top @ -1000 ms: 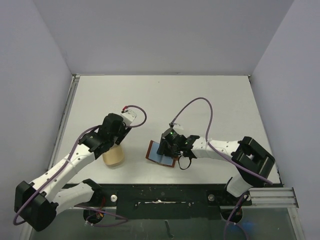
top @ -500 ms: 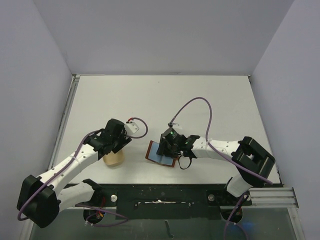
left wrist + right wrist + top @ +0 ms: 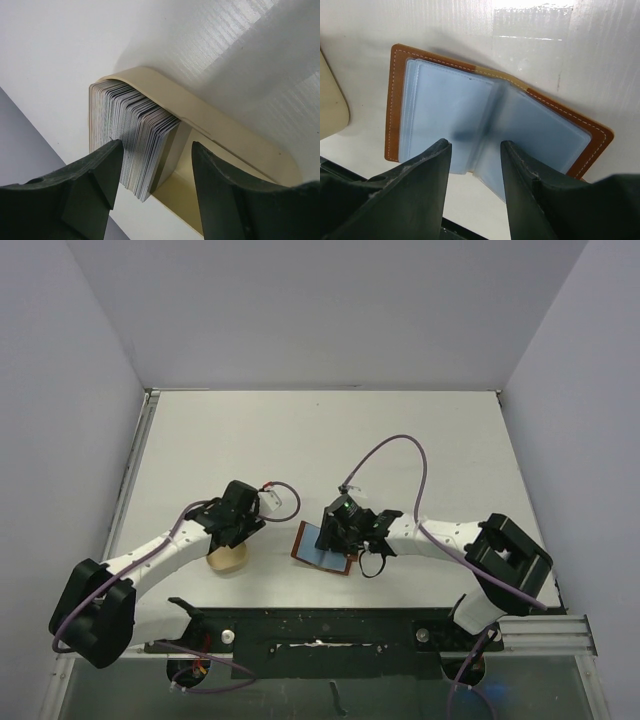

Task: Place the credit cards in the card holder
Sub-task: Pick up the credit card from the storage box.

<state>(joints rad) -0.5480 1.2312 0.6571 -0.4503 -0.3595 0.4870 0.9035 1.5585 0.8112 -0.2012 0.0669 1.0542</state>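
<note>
My left claw [image 3: 156, 152] is released, its jaws astride the near end of the credit cards [image 3: 130, 120]. They form one packed stack on edge, too many to count, in one tan dish [image 3: 230, 140]. My right claw [image 3: 476, 150] is released too, low over the one card holder [image 3: 435, 110], which lies opened flat near the dish. The counter [image 3: 400, 440] is white, with pale grey walls [image 3: 330, 310] on three sides.

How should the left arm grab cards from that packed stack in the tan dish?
Probably by the exposed upper edges of the credit cards, coming down from above: they stand on edge, packed face to face, and the tan dish walls in their lower part. The open left end effector hovers there.
</note>
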